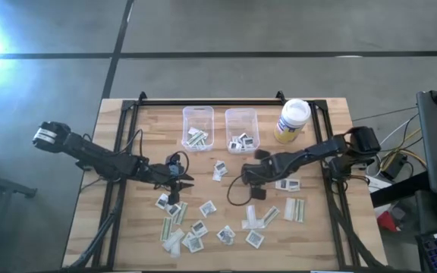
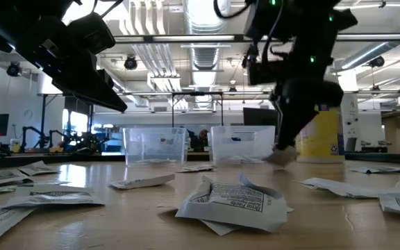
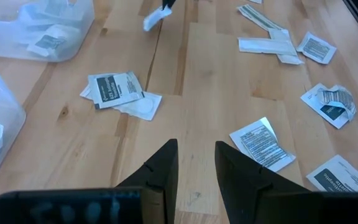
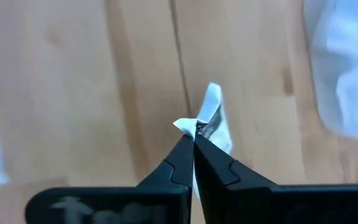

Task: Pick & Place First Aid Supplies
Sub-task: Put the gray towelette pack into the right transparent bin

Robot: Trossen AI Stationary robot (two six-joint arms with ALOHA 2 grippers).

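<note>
Many small paper packets lie flat on the near half of the wooden table: square white ones with dark print (image 1: pixel 205 208) and long pale strips (image 1: pixel 294 209). My right gripper (image 4: pixel 194 138) is near the table's middle (image 1: pixel 245 179), a little on the near side of the right clear bin (image 1: pixel 242 129), and is shut on one white packet (image 4: pixel 214 112). My left gripper (image 3: pixel 196 149) is open over bare wood, left of the middle (image 1: pixel 183 178), touching nothing. Both the right bin and the left bin (image 1: pixel 197 127) hold a few packets. My right gripper pinches the white packet by one crumpled corner (image 4: pixel 199 126) between its two fingertips. The rest of the packet sticks out past the tips. In the low view the packet (image 2: pixel 280 157) hangs just above the tabletop, clear of it.
A yellowish jar with a white lid (image 1: pixel 292 120) stands right of the bins, near the far edge. Two packets (image 3: pixel 114 90) lie between the two grippers, and a crumpled one (image 2: pixel 231 201) sits near the front edge. Black rails (image 1: pixel 203 102) frame the table.
</note>
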